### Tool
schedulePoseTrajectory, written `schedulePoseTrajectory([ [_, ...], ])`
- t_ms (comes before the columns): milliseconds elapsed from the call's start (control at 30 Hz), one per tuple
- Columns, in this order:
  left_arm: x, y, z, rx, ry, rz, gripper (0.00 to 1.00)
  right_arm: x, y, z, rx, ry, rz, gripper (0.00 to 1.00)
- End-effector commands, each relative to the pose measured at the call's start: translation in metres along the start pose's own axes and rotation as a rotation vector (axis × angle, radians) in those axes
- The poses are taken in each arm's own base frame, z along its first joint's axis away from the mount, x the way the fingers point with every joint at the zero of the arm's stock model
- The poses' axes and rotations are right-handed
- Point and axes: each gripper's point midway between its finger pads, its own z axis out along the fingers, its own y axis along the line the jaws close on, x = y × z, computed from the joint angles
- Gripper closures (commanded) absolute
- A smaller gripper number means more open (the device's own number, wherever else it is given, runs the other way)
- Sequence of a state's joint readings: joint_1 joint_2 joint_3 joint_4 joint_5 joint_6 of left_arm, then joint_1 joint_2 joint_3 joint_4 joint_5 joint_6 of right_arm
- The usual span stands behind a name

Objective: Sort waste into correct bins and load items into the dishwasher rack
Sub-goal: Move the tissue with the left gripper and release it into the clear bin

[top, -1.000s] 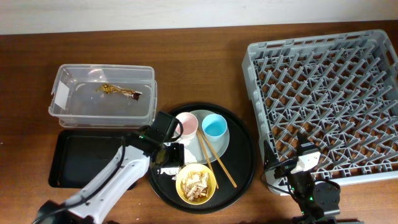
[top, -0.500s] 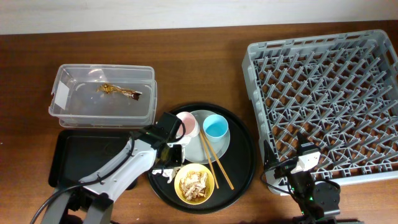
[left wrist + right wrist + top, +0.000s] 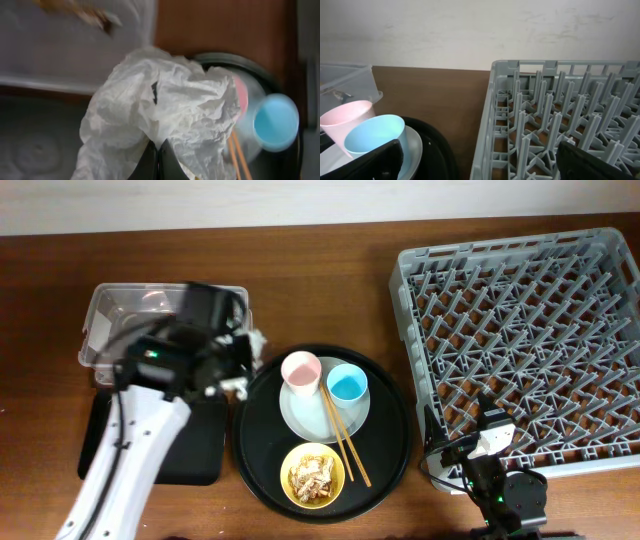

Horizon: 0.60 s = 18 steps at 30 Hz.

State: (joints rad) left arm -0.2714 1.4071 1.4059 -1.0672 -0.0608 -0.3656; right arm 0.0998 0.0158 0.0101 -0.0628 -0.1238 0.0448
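My left gripper (image 3: 158, 150) is shut on the crumpled white tissue (image 3: 165, 102), held in the air between the round tray and the clear tub (image 3: 110, 330). From overhead the tissue (image 3: 249, 341) shows at the tub's right end. A brown-gold wrapper (image 3: 82, 12) lies blurred inside the tub. On the grey plate (image 3: 305, 412) stand a pink cup (image 3: 301, 370) and a blue cup (image 3: 346, 384), with chopsticks (image 3: 343, 442) leaning off it. The yellow bowl (image 3: 314, 473) holds beige food scraps. My right gripper (image 3: 485, 167) is open by the rack (image 3: 525, 330), gripping nothing.
The shallow black tray (image 3: 190, 445) lies below the tub, partly under my left arm. The large round black tray (image 3: 390, 430) carries the dishes. The rack's far-left corner stands right of the cups in the right wrist view.
My left gripper closed on the tissue on the round tray, then lifted it up and left to the clear tub's edge. The right arm has not moved.
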Motion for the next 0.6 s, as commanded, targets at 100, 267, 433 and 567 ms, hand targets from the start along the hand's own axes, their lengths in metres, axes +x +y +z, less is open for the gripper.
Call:
schedulePoseTrajectory([
  [100,-0.073,0.071,-0.012,-0.186,-0.255,-0.143,1.00,0.002,0.001,0.000,-0.006,0.003,-0.003,0.01],
  [267,-0.087,0.101,0.031,-0.241,-0.225,-0.201,0.99,0.002,0.001,0.000,-0.006,0.003,-0.003,0.01],
  [433,-0.072,0.110,0.095,-0.281,-0.082,-0.194,0.98,0.002,0.001,0.000,-0.006,0.003,-0.003,0.02],
  [567,-0.071,0.111,0.110,-0.284,-0.069,-0.193,0.99,0.002,0.001,0.000,-0.006,0.003,-0.003,0.02],
])
